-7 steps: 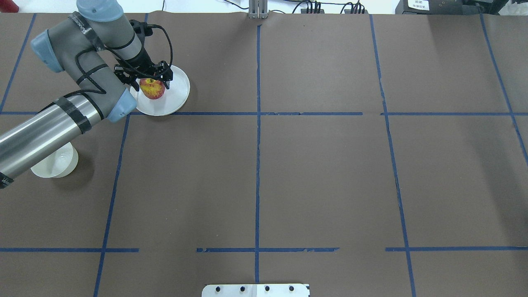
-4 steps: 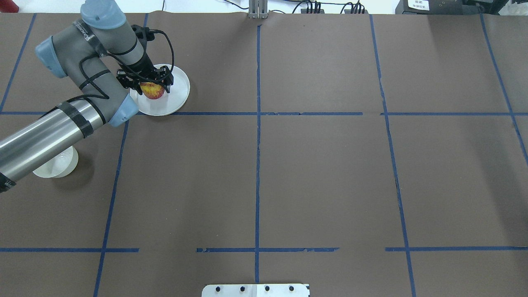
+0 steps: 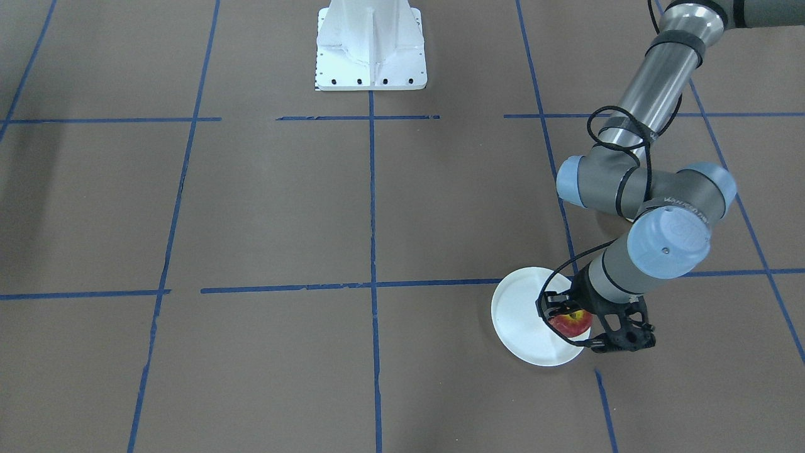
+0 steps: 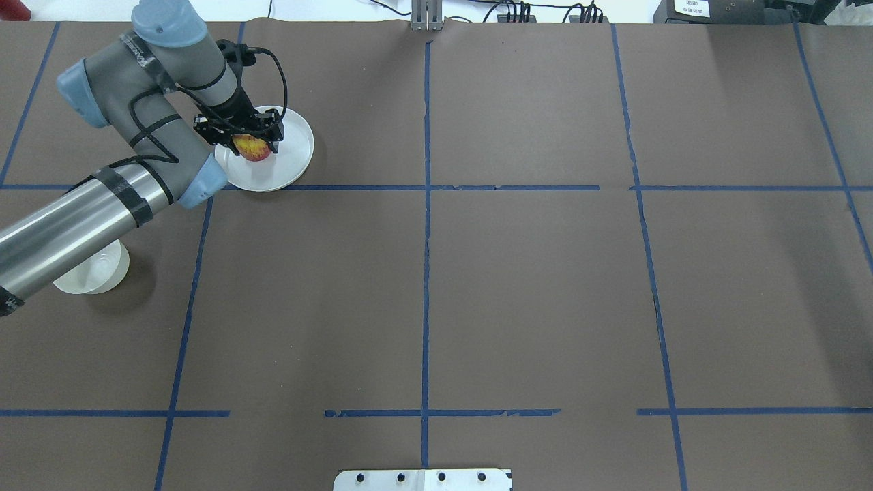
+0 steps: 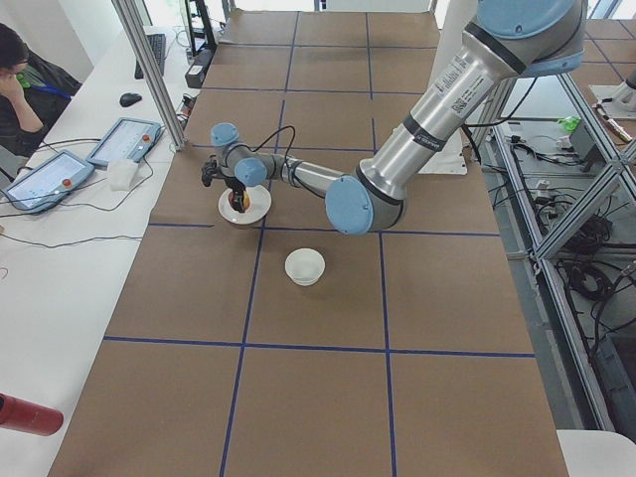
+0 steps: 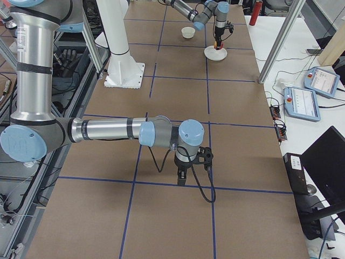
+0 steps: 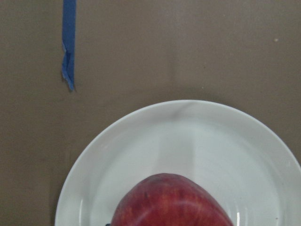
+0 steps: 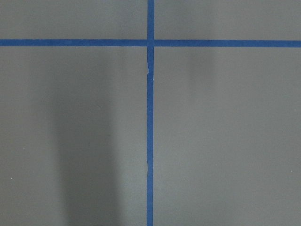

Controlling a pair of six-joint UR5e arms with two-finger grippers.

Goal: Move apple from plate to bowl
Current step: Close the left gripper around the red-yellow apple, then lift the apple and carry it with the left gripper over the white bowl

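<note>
The red apple (image 4: 254, 149) sits on the white plate (image 4: 294, 160) at the far left of the table. My left gripper (image 4: 247, 142) is low over the plate, its fingers on either side of the apple and closed on it. The front view shows the same: apple (image 3: 571, 323), plate (image 3: 521, 314), gripper (image 3: 582, 324). The left wrist view shows the apple's top (image 7: 174, 202) on the plate (image 7: 188, 136). The small white bowl (image 4: 92, 274) stands nearer the robot, partly under my left arm. My right gripper (image 6: 186, 174) shows only in the right side view; it is open.
Brown paper with blue tape lines covers the table. The white robot base (image 3: 371, 47) stands at the table's middle near edge. The bowl (image 5: 305, 265) stands a short way from the plate (image 5: 254, 212). An operator and tablets are beyond the far edge.
My left gripper has closed on the apple on the plate, and the wrist has shifted slightly. The apple, plate and bowl have not moved.
</note>
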